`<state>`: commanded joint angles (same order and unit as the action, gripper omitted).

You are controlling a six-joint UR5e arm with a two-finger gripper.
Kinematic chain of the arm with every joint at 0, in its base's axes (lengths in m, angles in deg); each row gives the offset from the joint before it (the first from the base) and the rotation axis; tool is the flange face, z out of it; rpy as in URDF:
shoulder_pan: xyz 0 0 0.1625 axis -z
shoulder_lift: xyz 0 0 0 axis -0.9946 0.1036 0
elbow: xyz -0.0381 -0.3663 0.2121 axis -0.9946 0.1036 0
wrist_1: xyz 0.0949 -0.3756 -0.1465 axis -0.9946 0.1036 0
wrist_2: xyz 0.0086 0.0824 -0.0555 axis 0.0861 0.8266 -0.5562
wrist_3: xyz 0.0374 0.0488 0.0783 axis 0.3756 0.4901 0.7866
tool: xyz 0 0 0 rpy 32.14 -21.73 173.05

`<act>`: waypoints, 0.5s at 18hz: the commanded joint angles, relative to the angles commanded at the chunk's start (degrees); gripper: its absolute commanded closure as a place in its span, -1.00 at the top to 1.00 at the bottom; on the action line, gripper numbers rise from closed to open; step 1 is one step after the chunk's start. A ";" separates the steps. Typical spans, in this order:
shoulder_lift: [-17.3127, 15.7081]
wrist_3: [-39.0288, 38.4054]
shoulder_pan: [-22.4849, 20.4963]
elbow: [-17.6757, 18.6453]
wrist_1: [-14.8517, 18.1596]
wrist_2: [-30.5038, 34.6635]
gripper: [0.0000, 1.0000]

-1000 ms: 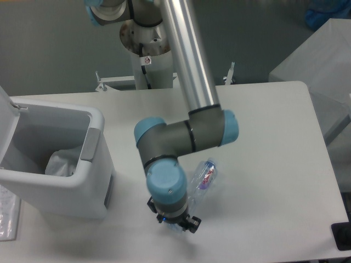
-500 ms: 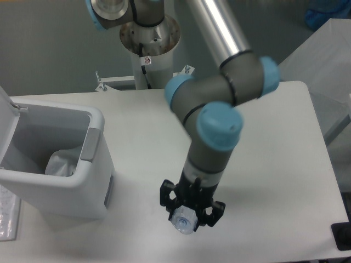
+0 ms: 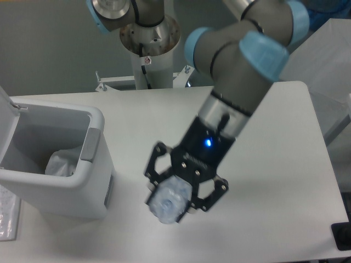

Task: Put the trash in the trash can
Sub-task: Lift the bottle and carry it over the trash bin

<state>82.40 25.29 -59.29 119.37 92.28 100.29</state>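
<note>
My gripper [image 3: 176,198] hangs above the table, right of the trash can, and is shut on the clear plastic water bottle [image 3: 168,202]. The bottle points toward the camera, so I see mostly its blurred base. The white trash can [image 3: 86,178] stands at the left with its lid open. Inside it lies the crumpled clear wrapper [image 3: 60,163], against the right wall.
The arm's base column [image 3: 148,49] stands behind the table's far edge. A flat clear packet [image 3: 6,216] lies at the left edge beside the can. A dark object [image 3: 343,236] shows at the bottom right corner.
The bottle has been picked off the table and lifted. The gripper has risen toward the camera and shifted slightly left, and the arm's elbow has swung up and to the right.
</note>
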 joint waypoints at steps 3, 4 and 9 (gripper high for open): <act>-1.67 0.00 0.18 0.44 -0.26 -7.91 0.09; -2.11 0.00 0.35 0.53 -0.26 -10.81 0.09; -3.26 0.18 4.12 0.70 -1.49 -15.93 0.09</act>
<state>79.14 25.47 -55.17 120.07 90.79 84.35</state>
